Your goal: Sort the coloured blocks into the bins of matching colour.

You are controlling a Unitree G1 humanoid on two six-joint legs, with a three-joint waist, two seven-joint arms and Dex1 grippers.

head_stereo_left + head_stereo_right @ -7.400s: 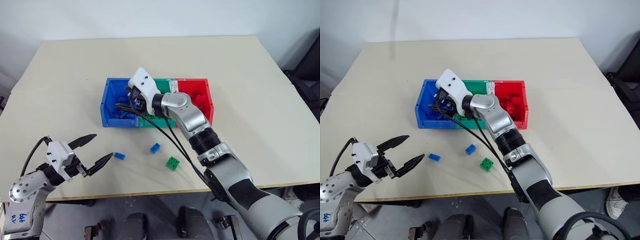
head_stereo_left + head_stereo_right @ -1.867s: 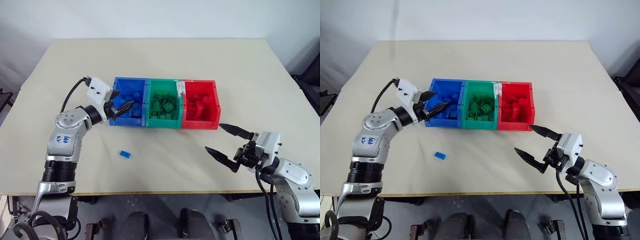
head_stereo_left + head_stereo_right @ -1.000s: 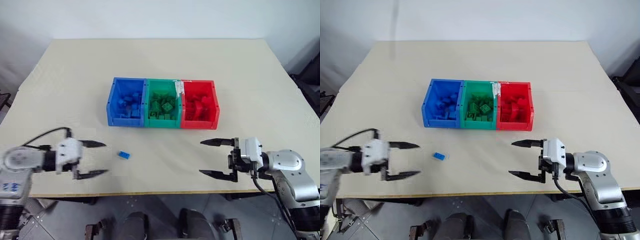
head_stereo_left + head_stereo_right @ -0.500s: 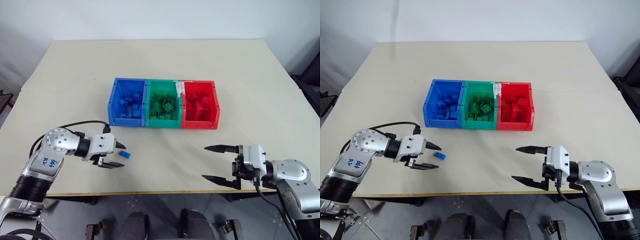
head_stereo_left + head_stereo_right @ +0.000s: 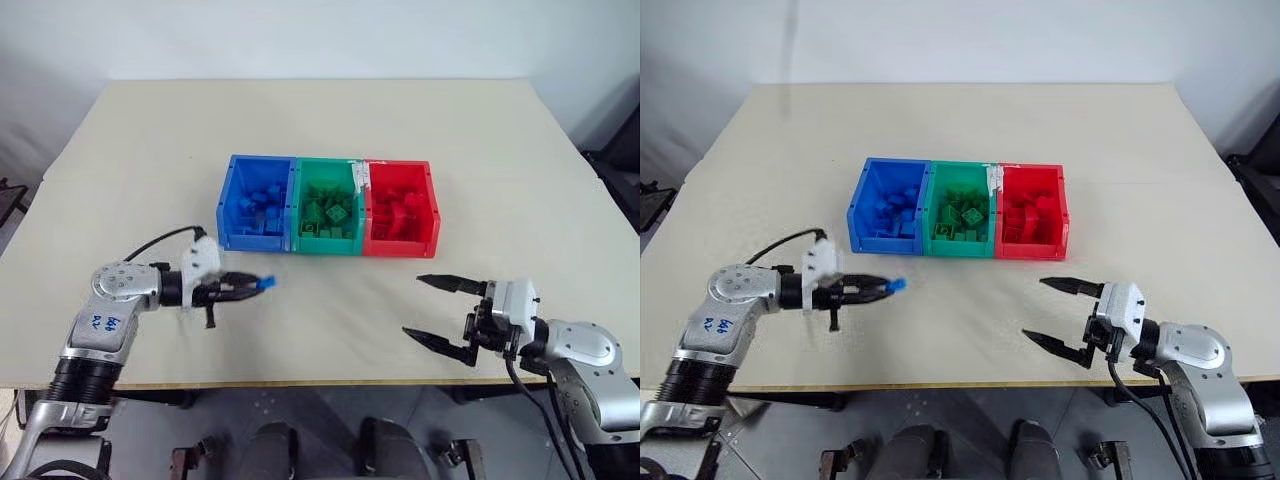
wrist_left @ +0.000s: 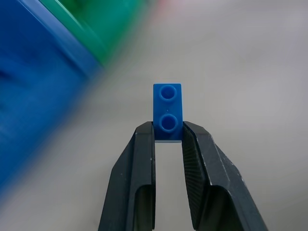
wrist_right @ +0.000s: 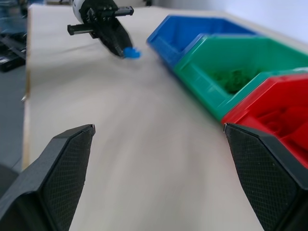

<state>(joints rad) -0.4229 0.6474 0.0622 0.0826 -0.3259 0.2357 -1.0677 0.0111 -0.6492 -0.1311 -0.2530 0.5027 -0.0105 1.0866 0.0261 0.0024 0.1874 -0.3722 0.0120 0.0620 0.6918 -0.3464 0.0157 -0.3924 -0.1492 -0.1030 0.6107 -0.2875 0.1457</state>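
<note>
A small blue studded block (image 6: 167,111) is pinched between the fingertips of my left gripper (image 5: 257,285), which hovers over the table just in front of the blue bin (image 5: 232,212); the block also shows as blue block (image 5: 896,285). The blue, green (image 5: 326,235) and red (image 5: 432,220) bins stand joined in a row mid-table, each holding several blocks of its own colour. My right gripper (image 5: 432,309) hangs open and empty over the table in front of the red bin, near the front edge.
The beige table (image 5: 320,130) stretches wide behind and beside the bins. A strip of white tape (image 5: 358,172) marks the rim between the green and red bins. A black cable (image 5: 165,240) loops over my left wrist.
My left gripper has shut on the blue block, lifted it off the table and carried it toward the blue bin. The right gripper has moved from the bins to the front right of the table, still open.
</note>
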